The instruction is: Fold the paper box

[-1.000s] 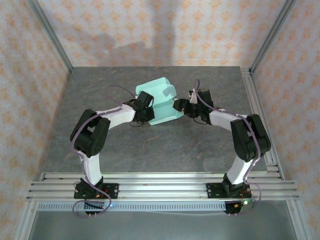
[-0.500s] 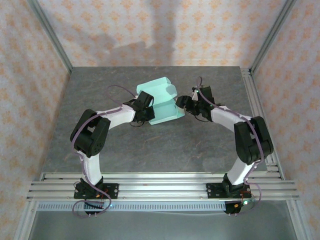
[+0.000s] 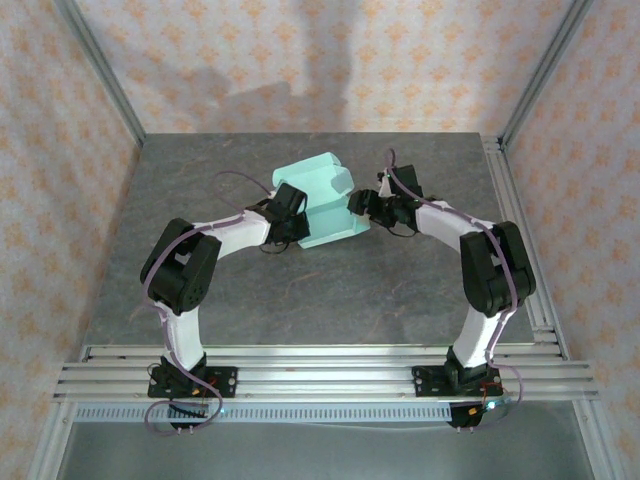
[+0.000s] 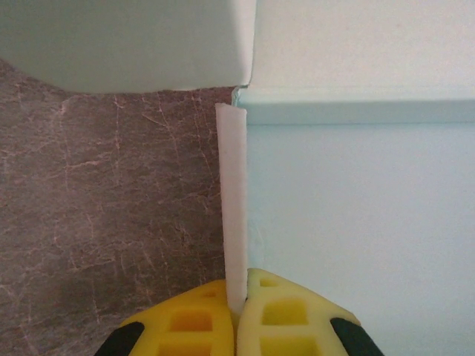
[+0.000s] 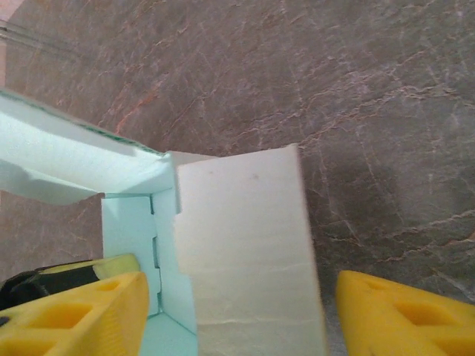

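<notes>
The paper box (image 3: 325,185), pale mint-green card with raised panels, sits on the table at the back middle, between both grippers. My left gripper (image 3: 297,213) is at its left side. In the left wrist view its yellow fingers (image 4: 193,322) are shut on a thin upright wall of the box (image 4: 234,200), with a broad panel (image 4: 356,222) to the right. My right gripper (image 3: 358,204) is at the box's right side and stands open. In the right wrist view a pale flap (image 5: 245,259) stands between its fingers (image 5: 404,315), with a gap on each side.
The grey stone-look table (image 3: 300,290) has free room in front of the box and to its left. Aluminium rails run along the right edge (image 3: 512,210) and the near edge (image 3: 320,365). Patterned walls close the back and sides.
My right gripper has shifted a little left and farther back along the box's right side, its forearm swinging with it. The left gripper and the box stay where they were.
</notes>
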`<state>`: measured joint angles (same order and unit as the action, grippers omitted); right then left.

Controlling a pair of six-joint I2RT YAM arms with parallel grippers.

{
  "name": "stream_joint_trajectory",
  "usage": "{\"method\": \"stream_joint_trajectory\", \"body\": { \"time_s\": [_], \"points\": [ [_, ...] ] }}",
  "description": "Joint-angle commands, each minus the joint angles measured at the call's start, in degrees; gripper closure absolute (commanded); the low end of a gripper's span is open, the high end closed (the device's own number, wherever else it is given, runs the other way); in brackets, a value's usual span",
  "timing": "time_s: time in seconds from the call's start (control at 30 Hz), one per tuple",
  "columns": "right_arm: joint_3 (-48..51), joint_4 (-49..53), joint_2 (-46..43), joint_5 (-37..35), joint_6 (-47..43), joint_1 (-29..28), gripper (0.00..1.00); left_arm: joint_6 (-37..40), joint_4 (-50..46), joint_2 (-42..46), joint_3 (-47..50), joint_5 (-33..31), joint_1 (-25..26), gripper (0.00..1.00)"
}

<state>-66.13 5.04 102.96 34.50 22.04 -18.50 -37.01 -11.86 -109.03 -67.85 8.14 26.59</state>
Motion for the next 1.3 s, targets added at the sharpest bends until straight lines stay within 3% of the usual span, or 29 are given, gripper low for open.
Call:
{"method": "stream_joint_trajectory", "body": {
  "time_s": [0.0,0.37,0.57,0.67,0.93,1.27],
  "points": [
    [-2.1,0.9,-0.2,1.3,-2.0,-1.2,0.37,1.4,-1.1,-0.7,1.0,-1.4,-0.1,1.00],
    [-4.9,4.9,-0.6,-0.8,-6.1,-4.8,0.56,2.3,-1.9,-0.7,0.4,-1.5,-0.1,1.00],
    [-7.5,8.6,1.9,-3.2,-7.3,-5.6,0.59,2.5,-2.0,-0.7,0.1,-1.5,0.0,1.00],
    [-8.7,10.6,3.1,-5.4,-7.5,-5.9,0.67,2.6,-2.0,-0.7,0.2,-1.4,0.0,1.00],
    [-11.6,16.3,6.1,-14.7,-13.0,-8.3,0.68,2.6,-1.6,-0.8,0.4,-1.1,0.0,1.00],
    [-13.3,18.8,9.4,-22.0,-16.9,-11.2,0.76,2.9,-1.8,-1.0,0.1,-0.6,0.0,1.00]
  ]
}}
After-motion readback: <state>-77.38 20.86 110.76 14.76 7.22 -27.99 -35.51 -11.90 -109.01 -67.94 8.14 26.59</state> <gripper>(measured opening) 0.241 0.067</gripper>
